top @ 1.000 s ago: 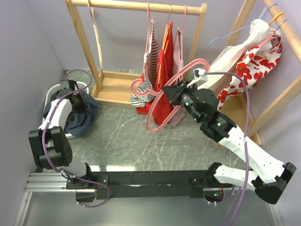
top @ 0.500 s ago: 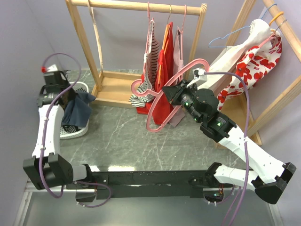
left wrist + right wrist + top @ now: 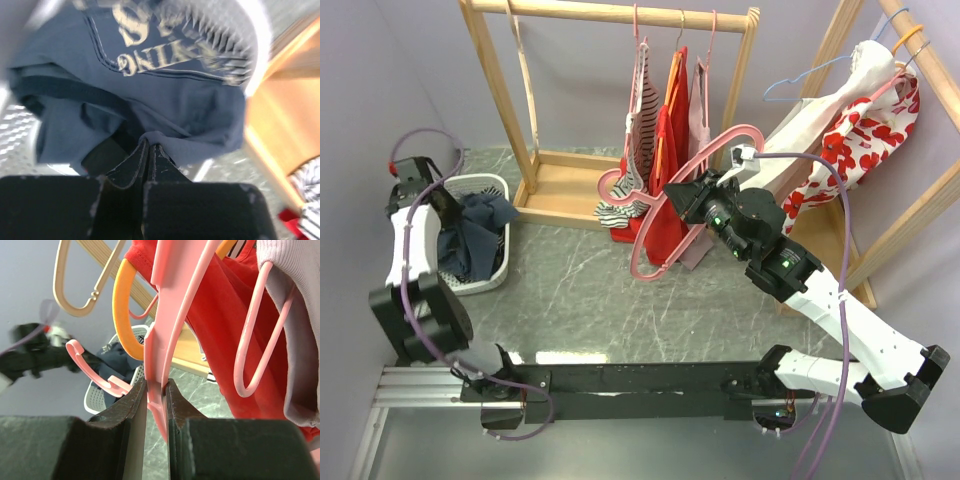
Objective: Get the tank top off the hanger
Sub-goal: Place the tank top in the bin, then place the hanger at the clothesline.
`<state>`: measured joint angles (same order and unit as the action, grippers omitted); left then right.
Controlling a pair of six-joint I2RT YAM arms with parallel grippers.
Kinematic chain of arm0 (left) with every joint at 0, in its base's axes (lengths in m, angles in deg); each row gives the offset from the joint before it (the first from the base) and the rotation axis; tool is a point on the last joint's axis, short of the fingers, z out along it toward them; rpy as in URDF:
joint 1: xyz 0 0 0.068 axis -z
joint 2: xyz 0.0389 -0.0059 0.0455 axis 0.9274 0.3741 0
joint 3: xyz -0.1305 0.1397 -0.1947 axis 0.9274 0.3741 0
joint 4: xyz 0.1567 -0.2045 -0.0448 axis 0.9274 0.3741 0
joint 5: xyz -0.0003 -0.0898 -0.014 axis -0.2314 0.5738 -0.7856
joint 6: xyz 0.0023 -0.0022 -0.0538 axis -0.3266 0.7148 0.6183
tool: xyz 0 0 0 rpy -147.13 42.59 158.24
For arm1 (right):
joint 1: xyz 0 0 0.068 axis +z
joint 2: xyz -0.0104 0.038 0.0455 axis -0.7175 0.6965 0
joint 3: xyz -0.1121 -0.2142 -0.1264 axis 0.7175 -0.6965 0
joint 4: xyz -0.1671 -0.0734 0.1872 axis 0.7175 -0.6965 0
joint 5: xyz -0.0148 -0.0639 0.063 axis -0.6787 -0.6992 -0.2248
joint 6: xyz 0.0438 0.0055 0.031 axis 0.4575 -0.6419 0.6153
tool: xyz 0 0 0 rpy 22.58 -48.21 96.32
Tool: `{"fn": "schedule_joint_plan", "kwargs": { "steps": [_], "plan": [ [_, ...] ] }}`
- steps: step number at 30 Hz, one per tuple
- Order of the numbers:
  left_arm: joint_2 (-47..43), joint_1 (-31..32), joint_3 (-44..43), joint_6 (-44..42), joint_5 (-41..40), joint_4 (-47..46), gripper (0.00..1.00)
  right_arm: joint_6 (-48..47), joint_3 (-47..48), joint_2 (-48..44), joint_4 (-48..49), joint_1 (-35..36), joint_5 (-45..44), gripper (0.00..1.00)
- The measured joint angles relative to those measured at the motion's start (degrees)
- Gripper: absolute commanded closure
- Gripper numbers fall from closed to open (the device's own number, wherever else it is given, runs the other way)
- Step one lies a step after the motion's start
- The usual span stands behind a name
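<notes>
The left claw [image 3: 445,210] is reaching down into the basket [image 3: 503,258] with its jaws pressed fully together. In its wrist view we are seeing the tips pinching a fold of the top [image 3: 165,90]. The top is lying bunched in that basket, at the table's [image 3: 600,290] left edge near the far corner, well apart from the hanger [image 3: 633,258].

The right claw [image 3: 678,200] is standing over the middle of the table. Its jaws are narrowed onto the hanger, whose flat pink bar is sitting between the two pads. The hanger is tilting, bare, in front of the rack [image 3: 520,95] at the far edge.

Close behind it, we are finding a striped garment [image 3: 620,210], a red one [image 3: 665,150] and a pale ribbed one [image 3: 700,100] hanging from the rack's rail. A second rack [image 3: 905,225] at the right edge is carrying a white cloth with red flowers [image 3: 865,135].

The top is showing as soft navy knit with pale lettering. The basket is white perforated plastic, the racks are plain wood, and the table is grey and marbled.
</notes>
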<state>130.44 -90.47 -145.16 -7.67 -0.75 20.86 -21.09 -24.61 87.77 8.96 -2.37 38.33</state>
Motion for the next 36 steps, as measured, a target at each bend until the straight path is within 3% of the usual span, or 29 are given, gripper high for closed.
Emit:
{"fn": "schedule_joint_plan", "kwargs": {
  "steps": [6, 7, 8, 10, 12, 15, 19, 28, 32, 36],
  "plan": [
    [11.7, 2.4, 4.7, -0.3, 1.2, -0.7, 0.99, 0.0, 0.0, 0.0, 0.5, 0.0, 0.6, 0.97],
    [12.9, 3.1, 5.4, -0.3, 1.4, 0.1, 0.67, -0.1, 0.0, -0.1, 0.8, 0.0, 1.1, 0.97],
    [13.5, 3.9, 5.8, -0.3, 1.4, 0.5, 0.51, -0.2, 0.0, -0.1, 0.9, 0.0, 1.3, 0.98],
    [13.0, 5.4, 5.9, -0.7, 0.9, 1.0, 0.31, -0.4, 0.0, -0.2, 0.9, 0.2, 1.6, 0.98],
    [10.9, 6.4, 5.9, -0.8, 0.5, 1.1, 0.20, -0.5, 0.0, -0.6, 0.9, 0.7, 1.6, 0.98],
    [5.2, 7.1, 5.8, -0.9, 0.9, 1.1, 0.22, -0.5, 0.0, -1.7, 1.1, 1.6, 1.6, 0.98],
    [-1.8, 7.0, 4.6, -1.5, 3.5, 0.7, 0.16, -0.5, 0.0, -3.4, 1.2, 2.8, 1.4, 0.98],
    [-6.4, 7.0, 1.0, -3.5, 8.7, 2.6, 0.10, -0.2, -2.7, -7.7, 1.3, 3.5, -1.2, 0.98],
    [-10.8, 6.9, 0.7, -5.6, 18.2, 2.9, 0.09, 0.2, -2.8, -9.1, 1.5, 3.6, -2.0, 0.97],
    [-17.9, 8.4, 1.4, -7.7, 31.1, 0.7, 0.02, 1.1, -2.8, -9.4, 2.1, 3.6, -1.9, 0.97]
  ]
}}
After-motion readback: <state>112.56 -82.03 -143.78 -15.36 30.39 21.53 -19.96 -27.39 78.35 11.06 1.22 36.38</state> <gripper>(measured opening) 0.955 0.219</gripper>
